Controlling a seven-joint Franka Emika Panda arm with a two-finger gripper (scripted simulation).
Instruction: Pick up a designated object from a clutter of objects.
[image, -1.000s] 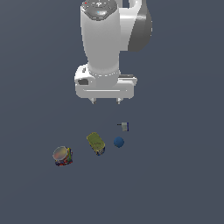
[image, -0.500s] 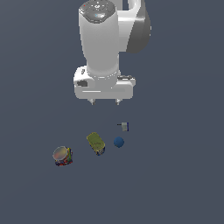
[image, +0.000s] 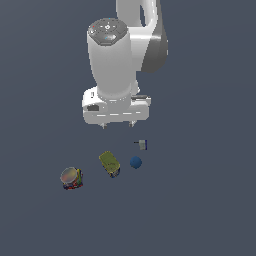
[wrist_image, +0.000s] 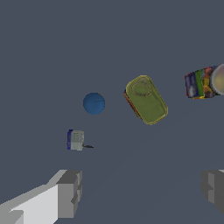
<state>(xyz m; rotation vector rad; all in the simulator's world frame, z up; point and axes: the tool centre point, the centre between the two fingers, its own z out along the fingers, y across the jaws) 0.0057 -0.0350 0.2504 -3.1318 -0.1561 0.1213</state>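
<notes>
**Gripper spread above the clutter, nothing held**

While the arm (image: 117, 60) hangs over the plain grey floor (image: 210, 200), its gripper (image: 118, 124) points straight down with the two fingers well apart and nothing between them. In the wrist view the fingers (wrist_image: 70, 192) appear at opposite sides of the picture, with bare floor in the gap.

Clock directions below are read on the exterior view, with twelve at the top. Nearest the gripper is the block (image: 142, 145), at about four o'clock from it and standing alone on the floor. The ball (image: 135, 162) lies just beyond, at about seven o'clock from the block, near it but apart.

The box (image: 109, 163) sits at about six o'clock from the gripper, well below the fingertips and untouched. It lies on the floor at nine o'clock from the ball, close by with a clear gap. Its olive-green top faces up, and in the wrist view its long side runs at a slant (wrist_image: 145, 99).

Farthest out is the can (image: 71, 178), at about eight o'clock from the box and well apart from it. It stands with its greyish top up, its striped side showing in the wrist view (wrist_image: 202, 82).
</notes>
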